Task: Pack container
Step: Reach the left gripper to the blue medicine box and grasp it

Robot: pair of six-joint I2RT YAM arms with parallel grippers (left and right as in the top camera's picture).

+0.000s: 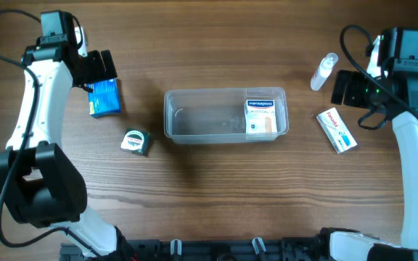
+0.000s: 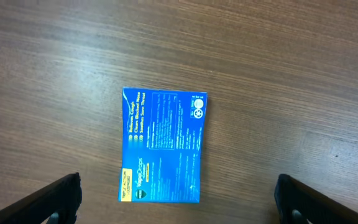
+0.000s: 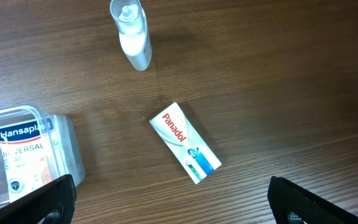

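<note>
At the far left of the surface (image 1: 209, 196), the left end effector (image 1: 101, 71) hovers with its jaws spread wide and nothing between them. It points down at a slant over a flat blue box (image 2: 163, 146), and the arm reaches forward from its base at the near edge. A small tape measure (image 1: 135, 141) lies nearer the middle, and beside it, at centre, stands the container (image 1: 202, 123), upright, with a Hansaplast box (image 1: 260, 117) in its right end and the rest bare. The tub looks light and thin-walled, probably stiff at the rim but springy along the long sides, and slick. If it must be steadied, the rim or a short end wall seems the safest hold, with gentle pressure. Right of it lie a spray bottle (image 1: 324, 71) and a Panadol box (image 3: 185, 142), well apart from the tub. Above them the right end effector (image 1: 347, 87) hangs equally wide open and unloaded, facing down.
</note>
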